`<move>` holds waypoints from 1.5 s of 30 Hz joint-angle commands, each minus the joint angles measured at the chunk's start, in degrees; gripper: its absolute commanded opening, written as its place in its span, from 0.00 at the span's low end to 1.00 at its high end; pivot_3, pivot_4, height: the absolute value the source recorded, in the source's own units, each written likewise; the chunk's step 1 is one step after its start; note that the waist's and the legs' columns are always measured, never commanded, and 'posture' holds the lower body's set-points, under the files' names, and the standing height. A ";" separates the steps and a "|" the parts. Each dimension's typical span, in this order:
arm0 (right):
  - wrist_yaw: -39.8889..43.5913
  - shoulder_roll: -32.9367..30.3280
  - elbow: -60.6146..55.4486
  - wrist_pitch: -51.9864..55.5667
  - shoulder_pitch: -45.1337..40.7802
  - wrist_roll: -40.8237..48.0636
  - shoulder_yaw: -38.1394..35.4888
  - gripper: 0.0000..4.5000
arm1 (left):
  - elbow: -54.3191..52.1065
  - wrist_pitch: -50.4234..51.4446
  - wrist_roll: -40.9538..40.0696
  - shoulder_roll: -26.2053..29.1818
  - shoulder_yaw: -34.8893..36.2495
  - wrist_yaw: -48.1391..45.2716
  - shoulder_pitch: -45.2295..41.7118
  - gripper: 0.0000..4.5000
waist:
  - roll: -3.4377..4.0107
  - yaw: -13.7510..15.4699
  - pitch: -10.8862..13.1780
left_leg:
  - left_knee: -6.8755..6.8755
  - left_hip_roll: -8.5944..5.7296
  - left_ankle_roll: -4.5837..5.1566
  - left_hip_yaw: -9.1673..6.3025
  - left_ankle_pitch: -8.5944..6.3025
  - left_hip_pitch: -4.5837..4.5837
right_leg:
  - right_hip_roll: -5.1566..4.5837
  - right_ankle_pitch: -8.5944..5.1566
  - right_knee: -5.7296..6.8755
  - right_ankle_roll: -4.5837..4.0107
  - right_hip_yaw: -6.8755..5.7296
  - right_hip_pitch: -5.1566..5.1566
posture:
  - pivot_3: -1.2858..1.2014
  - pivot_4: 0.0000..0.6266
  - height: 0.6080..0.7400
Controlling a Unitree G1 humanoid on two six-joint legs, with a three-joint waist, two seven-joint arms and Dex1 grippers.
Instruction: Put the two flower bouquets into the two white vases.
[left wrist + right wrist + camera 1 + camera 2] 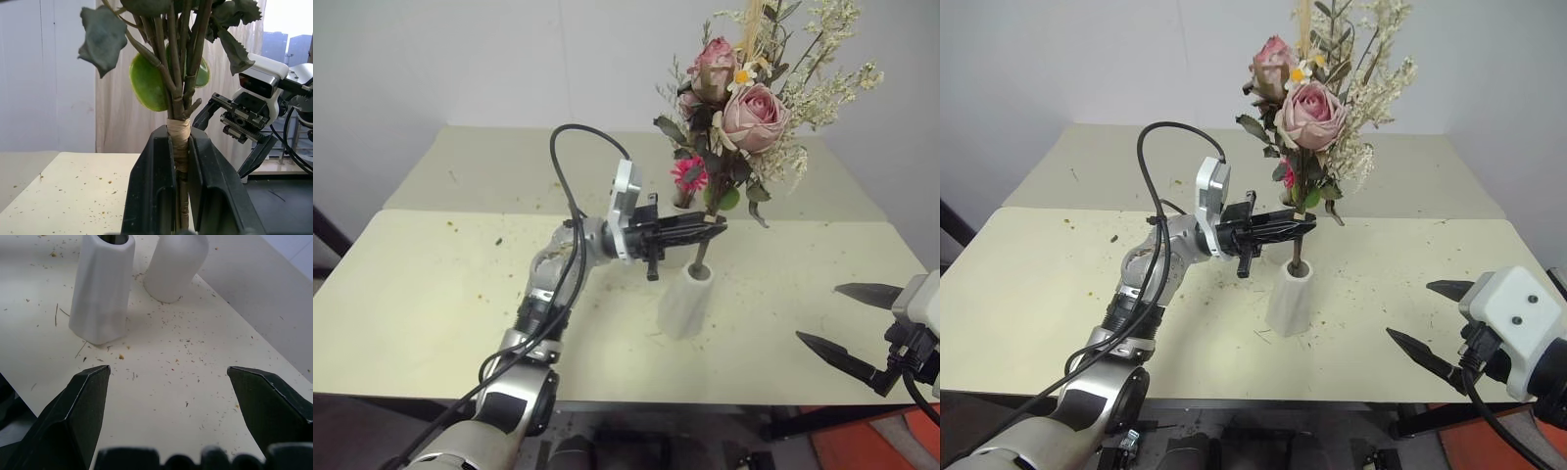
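Observation:
My left gripper (715,231) is shut on the taped stem of the fuller bouquet (749,113), the one with pale pink roses, and holds it upright. The stem's lower end sits in the mouth of the tapered white vase (687,302). In the left wrist view the fingers (159,181) clamp the stem (179,139). Behind it a magenta gerbera (688,173) stands in the rounded white vase (174,264). My right gripper (819,313) is open and empty, low at the right, with both vases ahead of it in the right wrist view.
The cream table (431,294) is strewn with small plant bits. A second table (499,166) adjoins it at the back. The front edge runs just below the tapered vase, and an orange object (862,446) lies beneath it on the right.

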 commanded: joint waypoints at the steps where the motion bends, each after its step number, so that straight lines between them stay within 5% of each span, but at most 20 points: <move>1: 0.30 0.06 -0.48 -1.30 -0.59 0.10 -1.69 1.00 | -0.73 -1.27 0.97 -0.64 -1.60 -0.30 0.29 0.02 | 0.00 0.01 0.00 | 0.00 0.00 0.00 0.00 0.00 0.00 | 0.00 0.00 0.00 0.00 0.00 0.00 | 0.52 0.24 1.00; 9: 0.54 0.19 -0.52 -1.53 -0.37 -0.86 -1.60 1.00 | 0.36 -2.19 1.25 -0.71 -2.02 -1.42 1.11 0.02 | 0.00 -0.04 0.00 | 0.00 0.00 0.00 0.00 0.00 0.00 | 0.00 0.00 0.00 0.00 0.00 0.00 | 0.52 0.24 1.00; 10: 0.55 0.18 -0.50 -1.39 -0.42 -0.82 -1.60 1.00 | 0.35 -1.95 0.72 -0.53 -1.87 -2.26 1.16 0.18 | 0.00 -0.03 0.00 | 0.00 0.00 0.00 0.00 0.00 0.00 | 0.00 0.00 0.00 0.00 0.00 0.00 | 0.52 0.24 1.00; 23: 2.41 -0.09 0.30 -1.45 -1.74 2.95 -2.93 1.00 | -1.53 -4.84 4.99 9.52 -3.28 -8.28 3.39 0.97 | 0.03 -0.29 -0.02 | -0.02 0.02 0.00 0.00 0.00 0.02 | 0.01 0.00 0.00 -0.02 0.01 0.00 | 0.52 0.24 1.00; 36: 5.67 -1.03 2.23 -1.55 -1.11 2.39 -5.38 1.00 | -4.35 -6.46 4.51 25.09 7.05 -4.27 7.42 0.99 | 0.06 -0.53 -0.03 | -0.03 0.07 0.00 0.03 0.00 0.05 | 0.02 0.00 0.04 -0.01 0.00 -0.03 | 0.52 0.24 1.00; 45: 16.07 -1.63 8.88 -8.98 -1.17 1.79 -8.35 1.00 | -24.12 2.10 -3.20 37.73 18.73 0.46 20.08 0.99 | 0.07 -0.57 -0.04 | -0.04 0.15 0.00 0.12 -0.01 0.08 | 0.01 -0.01 0.03 0.00 -0.01 -0.02 | 0.52 0.24 1.00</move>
